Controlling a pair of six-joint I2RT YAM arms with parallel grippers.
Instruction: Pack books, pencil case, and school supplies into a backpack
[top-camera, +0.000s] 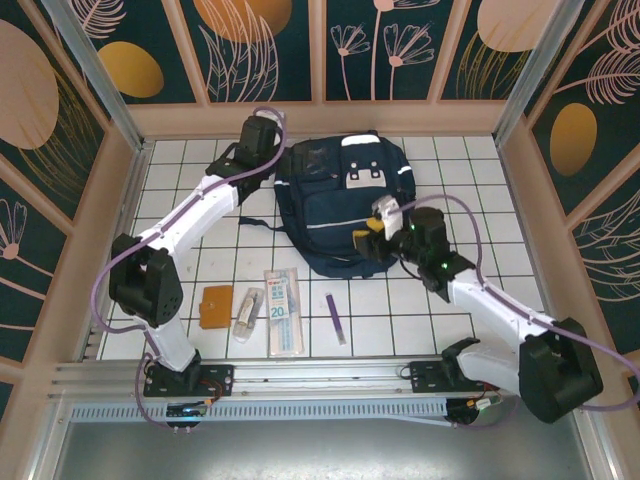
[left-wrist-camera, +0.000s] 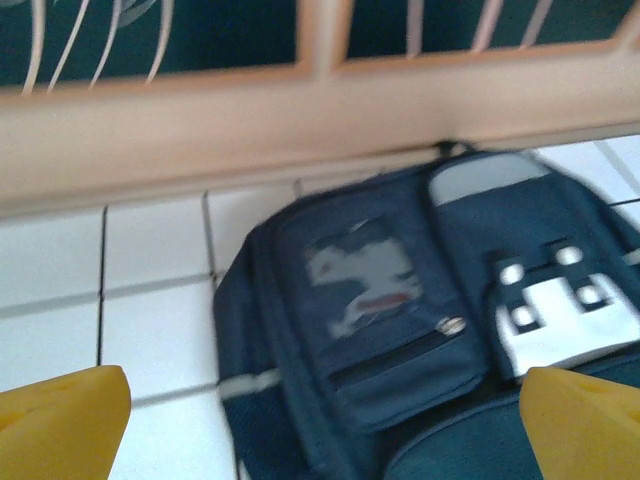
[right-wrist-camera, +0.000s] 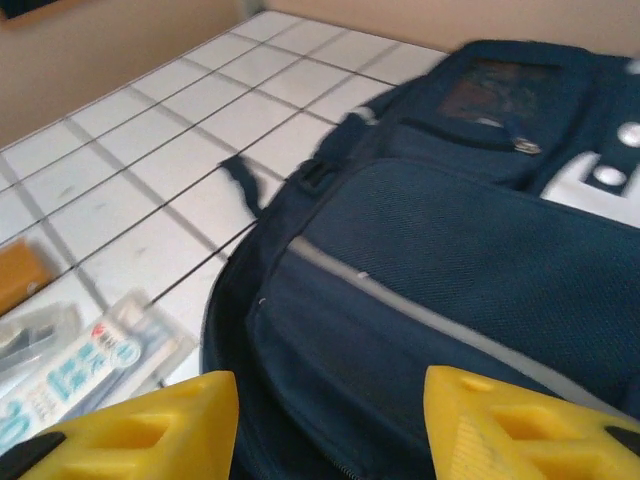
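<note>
Tiled table, seen from above. The navy backpack lay flat at the far centre, its top toward the back wall, its zips closed as far as could be seen. The left gripper hung beside the backpack's far left corner, jaws wide apart and empty. The right gripper hung over the backpack's near right edge, jaws apart, nothing between them. Near the front rail, well apart from the backpack, lay in a row the long clear pack, the orange-brown book, the small packet and the purple pen.
</note>
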